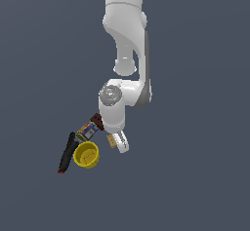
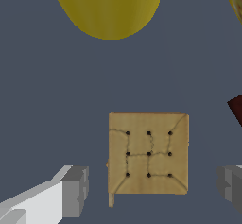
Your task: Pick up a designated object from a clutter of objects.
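A: Between the two grey fingers [image 2: 75,192] of the tool [image 2: 153,190], what is recorded?

B: The tan dotted square [image 2: 148,153] is seen lying flat between them in the wrist view. The tool is spread wide; clear gaps are noted on both sides of the square, and nothing is gripped. A grid of nine dark dots and thin crack lines is observed on its top face.

A: And from the exterior view?

B: The tool [image 1: 119,142] is lowered over the square [image 1: 114,140], which is partly hidden by the white fingers. It cannot be told whether the fingertips touch the grey bench [image 1: 195,176].

A: Neighbouring items?

B: The yellow bowl [image 1: 86,155] is logged just beside the square, toward the exterior view's left, apart from it. The colourful small box [image 1: 87,131] and the dark red-brown block [image 1: 97,122] are noted above the bowl in the exterior view, close under the arm's wrist. The black stick with red tip [image 1: 66,153] is placed farthest out, left of the bowl.
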{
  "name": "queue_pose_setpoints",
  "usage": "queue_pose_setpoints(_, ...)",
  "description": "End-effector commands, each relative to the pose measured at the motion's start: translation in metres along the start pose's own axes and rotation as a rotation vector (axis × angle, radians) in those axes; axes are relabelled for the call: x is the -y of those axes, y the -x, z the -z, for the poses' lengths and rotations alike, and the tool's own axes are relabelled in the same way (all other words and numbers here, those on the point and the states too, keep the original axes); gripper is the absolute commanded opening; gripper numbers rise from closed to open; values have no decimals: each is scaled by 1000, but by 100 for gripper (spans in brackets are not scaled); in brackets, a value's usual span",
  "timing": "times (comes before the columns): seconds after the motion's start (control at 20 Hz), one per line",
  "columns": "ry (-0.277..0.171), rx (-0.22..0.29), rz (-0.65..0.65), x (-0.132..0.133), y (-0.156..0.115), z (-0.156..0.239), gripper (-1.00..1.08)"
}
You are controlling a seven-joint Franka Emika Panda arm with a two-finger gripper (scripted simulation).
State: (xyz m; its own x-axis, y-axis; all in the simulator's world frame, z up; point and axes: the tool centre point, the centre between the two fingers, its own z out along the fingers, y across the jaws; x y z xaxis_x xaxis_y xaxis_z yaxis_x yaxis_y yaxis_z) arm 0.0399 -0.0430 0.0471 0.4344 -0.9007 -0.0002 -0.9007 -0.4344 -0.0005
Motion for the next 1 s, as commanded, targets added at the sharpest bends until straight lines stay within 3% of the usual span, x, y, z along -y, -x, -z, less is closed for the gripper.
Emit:
queue_pose_setpoints(0.0, 1, 0, -1, -1, 0, -12, 100)
queue_pose_setpoints(0.45, 1, 0, -3, 0, 0, -36, 100)
queue_pose_setpoints(0.5, 1, 0, -3, 0, 0, -36, -100)
queue_pose_setpoints(0.95, 1, 0, -3, 0, 0, -36, -100)
